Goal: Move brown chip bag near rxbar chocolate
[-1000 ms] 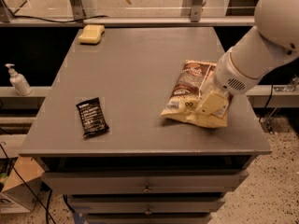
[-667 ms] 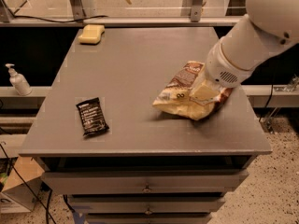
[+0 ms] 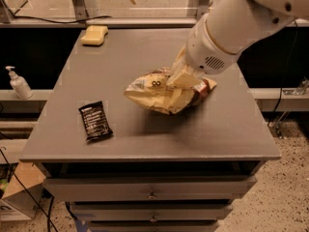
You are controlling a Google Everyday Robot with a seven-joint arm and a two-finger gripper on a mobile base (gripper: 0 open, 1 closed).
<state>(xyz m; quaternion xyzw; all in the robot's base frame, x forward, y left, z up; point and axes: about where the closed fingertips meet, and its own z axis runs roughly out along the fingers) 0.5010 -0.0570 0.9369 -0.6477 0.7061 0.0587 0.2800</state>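
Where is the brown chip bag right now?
In the camera view, the brown chip bag is just right of centre over the table, gripped at its upper right by the gripper, with the rxbar chocolate apart to its lower left.

**Chip bag held by claw**

The crumpled chip bag [image 3: 157, 93] is gripped at its upper edge by the claw [image 3: 183, 76] over the counter's [image 3: 231, 129] middle. The chocolate bar [image 3: 95, 121] is seen well apart, front left.

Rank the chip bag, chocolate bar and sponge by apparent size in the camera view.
1. brown chip bag, held by the hand mid-table
2. rxbar chocolate
3. yellow sponge, though it lies farther back, so those two are unsure
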